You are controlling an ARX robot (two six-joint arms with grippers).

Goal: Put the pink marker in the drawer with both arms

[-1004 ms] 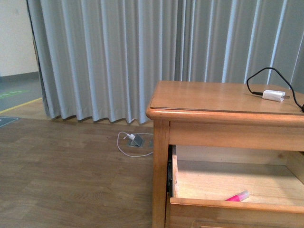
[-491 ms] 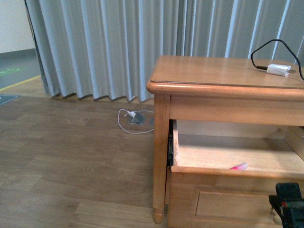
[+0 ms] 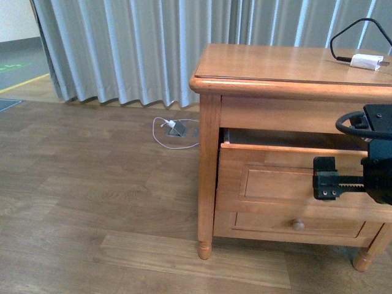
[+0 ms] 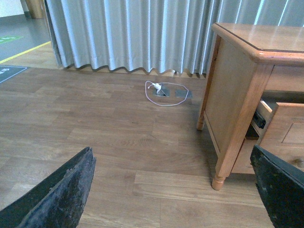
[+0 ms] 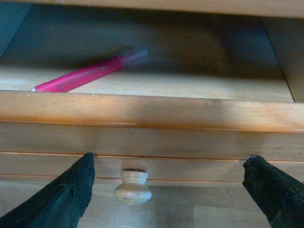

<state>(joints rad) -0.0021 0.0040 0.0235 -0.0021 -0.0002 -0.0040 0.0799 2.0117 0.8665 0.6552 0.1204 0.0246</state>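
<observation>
The pink marker (image 5: 85,74) lay unseen in the front view; the right arm (image 3: 375,160) ran off its right edge.

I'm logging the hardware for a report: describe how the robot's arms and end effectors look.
In the front view the right arm is bulky and black, with a looped black cable on top and a toothed rail bearing small red and green marks. The right end effector and the left end effector each show two black fingers with rough, grainy pads.
</observation>
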